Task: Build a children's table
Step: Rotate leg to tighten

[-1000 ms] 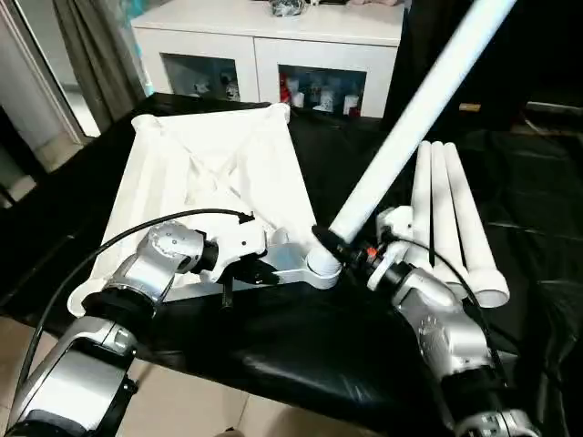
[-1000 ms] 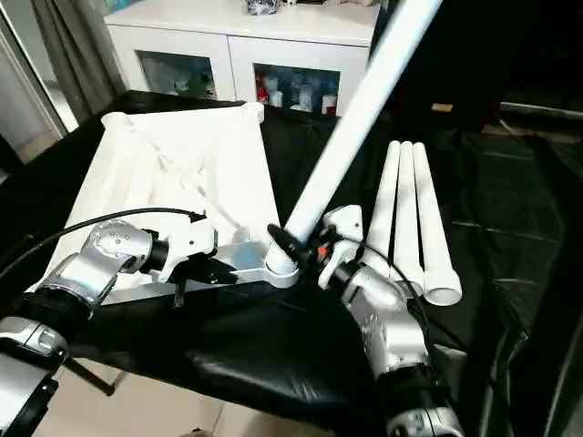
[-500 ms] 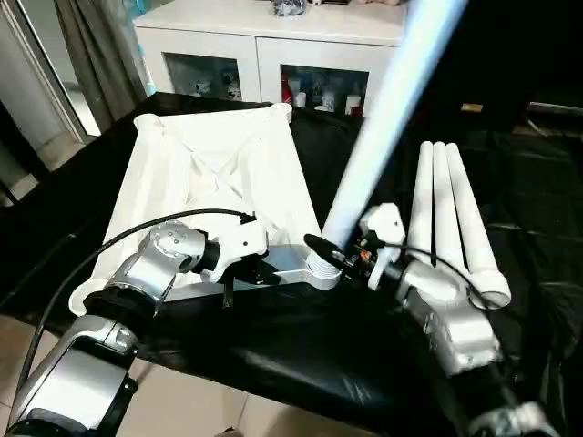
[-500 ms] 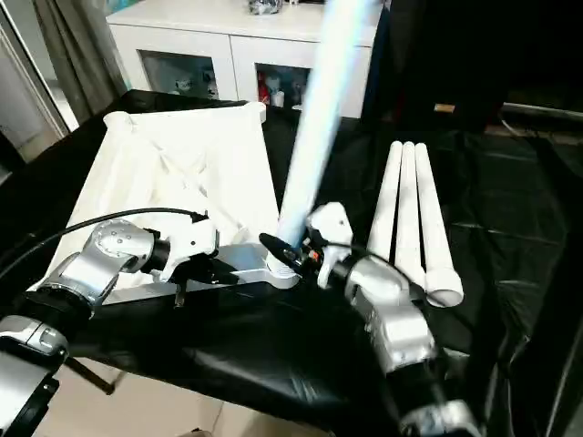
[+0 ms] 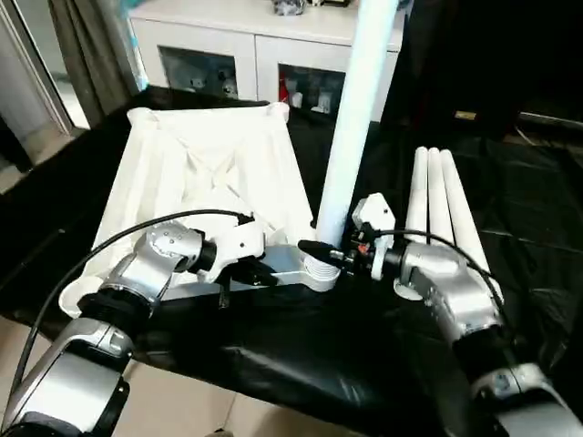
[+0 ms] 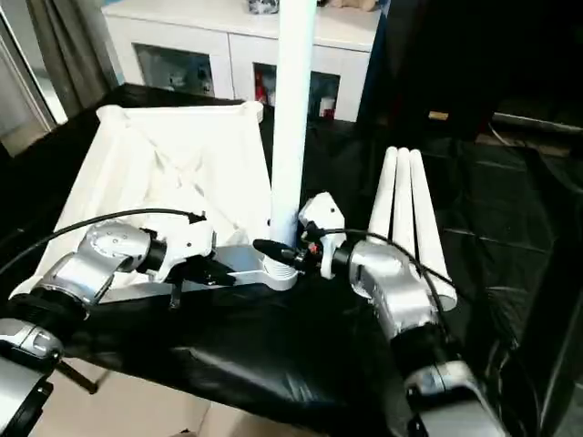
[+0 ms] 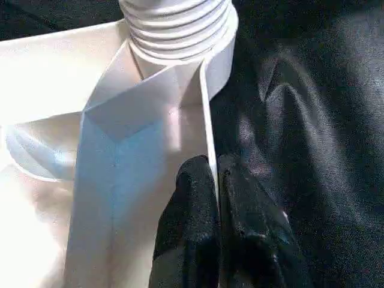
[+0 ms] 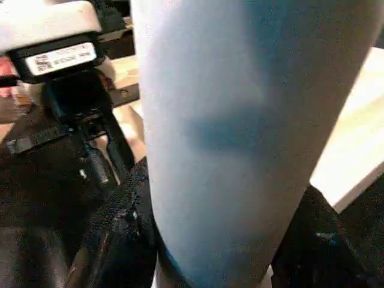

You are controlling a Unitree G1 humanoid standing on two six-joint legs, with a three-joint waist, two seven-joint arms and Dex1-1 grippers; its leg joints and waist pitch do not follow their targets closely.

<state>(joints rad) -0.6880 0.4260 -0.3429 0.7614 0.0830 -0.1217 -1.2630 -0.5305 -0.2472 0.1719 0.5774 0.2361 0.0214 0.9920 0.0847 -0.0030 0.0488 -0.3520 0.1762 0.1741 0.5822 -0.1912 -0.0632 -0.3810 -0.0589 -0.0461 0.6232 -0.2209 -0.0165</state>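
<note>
The white tabletop [image 5: 205,173] lies upside down on the black-covered table, ribs up. One long white leg [image 5: 351,127] stands nearly upright, its ribbed end [image 7: 177,24] sitting in the near corner socket [image 5: 319,271]. My right gripper [image 5: 321,253] is shut on this leg just above the socket; its black fingers [image 8: 120,228] flank the tube [image 8: 228,138]. My left gripper [image 5: 258,276] is shut on the tabletop's thin near rim [image 7: 209,150], beside that socket, fingertips [image 7: 192,204] pinching the wall. Three more legs [image 5: 442,209] lie side by side to the right.
A white cabinet [image 5: 264,55] with glass doors stands behind the table, a curtain [image 5: 91,45] at back left. The black cloth [image 5: 301,337] hangs over the table's near edge. A black cable [image 5: 118,241] loops along my left forearm.
The leg has swung from leaning far to the right to nearly upright in the corner socket, my right arm turning with it. My left gripper stays on the rim.
</note>
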